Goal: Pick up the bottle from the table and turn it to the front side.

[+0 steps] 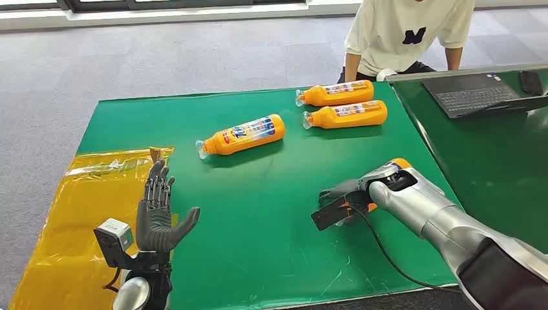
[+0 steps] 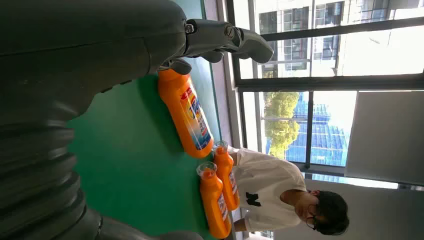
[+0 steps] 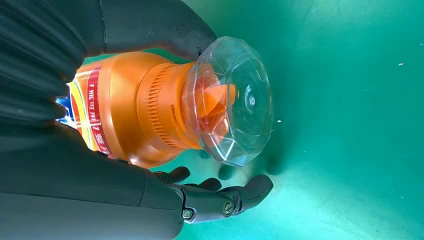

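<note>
Four orange bottles lie on the green table (image 1: 194,123); one of them, not yet gripped (image 3: 145,107), sits inside my right hand (image 1: 342,203) near the table's front right. I read the fingers as open beside its body, with the clear cap (image 3: 232,100) jutting free beyond them. Its long axis runs out along the hand's own line, low over the cloth. My left hand (image 1: 158,216) stands upright with fingers apart, holding nothing, well apart to the left. I judge that the turn depends on rolling about that long axis; the right hand alone is placed for it.
</note>
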`<state>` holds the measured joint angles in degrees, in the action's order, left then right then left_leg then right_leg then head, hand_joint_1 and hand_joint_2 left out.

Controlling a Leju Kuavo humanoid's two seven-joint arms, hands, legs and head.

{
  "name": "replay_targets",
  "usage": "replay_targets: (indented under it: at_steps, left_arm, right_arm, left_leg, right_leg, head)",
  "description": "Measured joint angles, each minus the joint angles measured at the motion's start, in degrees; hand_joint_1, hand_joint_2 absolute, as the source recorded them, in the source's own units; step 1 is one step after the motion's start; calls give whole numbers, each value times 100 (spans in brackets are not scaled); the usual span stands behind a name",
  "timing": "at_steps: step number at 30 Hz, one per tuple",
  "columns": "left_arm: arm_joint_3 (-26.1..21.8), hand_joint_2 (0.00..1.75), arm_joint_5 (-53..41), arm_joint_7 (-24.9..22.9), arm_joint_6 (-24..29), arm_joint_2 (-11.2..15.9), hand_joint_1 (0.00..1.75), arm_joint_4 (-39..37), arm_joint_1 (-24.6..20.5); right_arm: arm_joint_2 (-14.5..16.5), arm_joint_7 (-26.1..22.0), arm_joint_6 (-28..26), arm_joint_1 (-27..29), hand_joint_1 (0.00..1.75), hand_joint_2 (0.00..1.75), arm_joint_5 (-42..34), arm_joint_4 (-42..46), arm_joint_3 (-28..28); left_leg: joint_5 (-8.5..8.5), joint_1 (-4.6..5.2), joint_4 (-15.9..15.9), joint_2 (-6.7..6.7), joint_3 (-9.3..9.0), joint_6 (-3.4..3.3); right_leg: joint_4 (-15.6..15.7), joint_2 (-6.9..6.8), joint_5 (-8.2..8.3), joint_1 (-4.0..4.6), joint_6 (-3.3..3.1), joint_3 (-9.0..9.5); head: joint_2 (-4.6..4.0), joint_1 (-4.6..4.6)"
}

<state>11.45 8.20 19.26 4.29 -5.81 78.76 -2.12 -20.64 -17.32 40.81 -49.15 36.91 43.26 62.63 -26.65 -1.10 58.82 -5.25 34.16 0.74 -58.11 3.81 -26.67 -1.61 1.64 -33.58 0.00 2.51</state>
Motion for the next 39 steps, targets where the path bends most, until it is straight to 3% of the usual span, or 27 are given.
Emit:
replay_targets:
  at_steps: [18,19,22,23,31,39]
  left_arm:
    - [10,175,73,-38,-68,-15,0,-165,-104]
    - [11,175,74,-38,-69,-15,0,-171,-111]
    - [19,175,77,-39,-70,-16,0,-192,-123]
    - [23,175,78,-39,-71,-18,0,-200,-126]
    - [28,175,84,-29,-80,-52,0,-146,-15]
    - [28,175,70,-4,-109,-66,0,-116,24]
  right_arm:
    - [53,34,-148,164,0,175,321,-169,-172]
    - [52,77,-191,174,16,175,379,-167,-172]
    - [51,249,-369,212,147,175,593,-151,-172]
    - [51,301,-445,231,175,175,675,-142,-171]
    - [-158,570,-1647,468,175,175,1264,129,-167]
    - [-291,706,-1863,610,175,175,1608,312,-167]
  left_leg:
    - [0,0,0,15,-31,0]
    - [0,0,0,15,-32,0]
    - [0,0,0,15,-33,0]
    - [0,0,0,14,-34,0]
    - [1,2,1,9,-32,-2]
    - [-1,2,0,16,-27,-1]
  right_leg:
    - [1,7,1,3,0,24]
    - [1,7,1,3,0,25]
    - [1,6,1,2,0,28]
    - [2,6,1,2,1,29]
    - [2,3,3,1,2,31]
    - [2,8,4,4,1,22]
  head:
    - [0,0]
    - [0,0]
    - [0,0]
    - [0,0]
    - [0,0]
    - [0,0]
